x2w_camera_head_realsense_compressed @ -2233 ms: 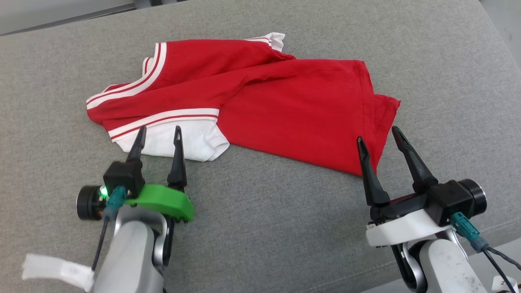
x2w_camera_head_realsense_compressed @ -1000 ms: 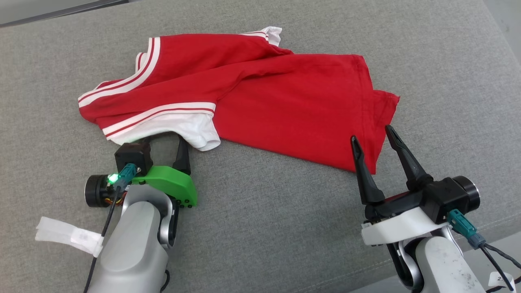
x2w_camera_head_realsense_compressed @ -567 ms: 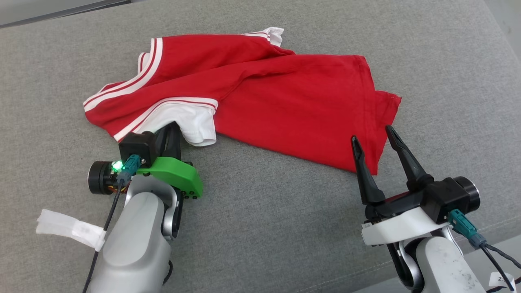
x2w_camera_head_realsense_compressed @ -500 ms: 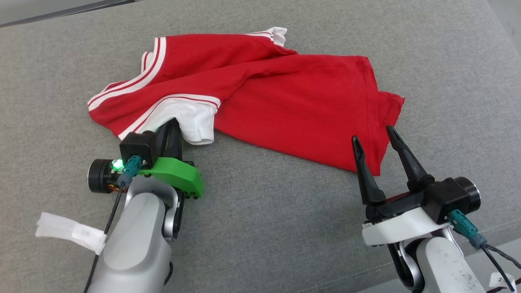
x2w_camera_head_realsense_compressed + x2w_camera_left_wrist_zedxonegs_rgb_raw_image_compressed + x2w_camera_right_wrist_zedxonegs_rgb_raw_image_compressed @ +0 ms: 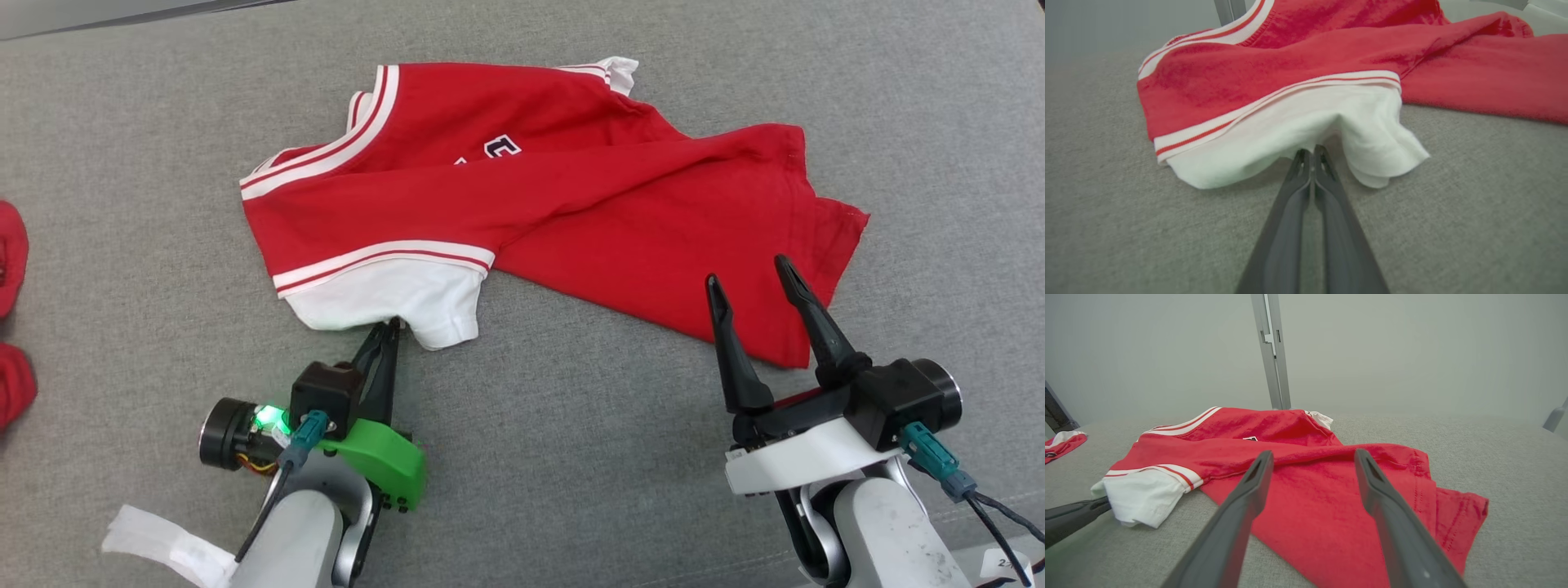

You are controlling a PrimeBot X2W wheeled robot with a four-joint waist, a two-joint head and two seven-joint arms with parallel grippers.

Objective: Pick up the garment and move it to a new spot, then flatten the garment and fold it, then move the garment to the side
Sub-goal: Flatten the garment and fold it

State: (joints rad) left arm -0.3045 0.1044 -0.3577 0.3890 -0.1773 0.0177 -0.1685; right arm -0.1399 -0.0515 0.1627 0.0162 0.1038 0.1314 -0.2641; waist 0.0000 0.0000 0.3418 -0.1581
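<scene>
The red garment (image 5: pixel 588 212) with white-striped trim lies rumpled on the grey surface (image 5: pixel 571 474); its white sleeve (image 5: pixel 392 294) is nearest.

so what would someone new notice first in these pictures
The bright red garment with white-striped trim, crumpled across the middle of the grey cushion. Next, the left gripper, shut on the edge of its white sleeve at the near left, and the right gripper, open over the near right hem.
</scene>
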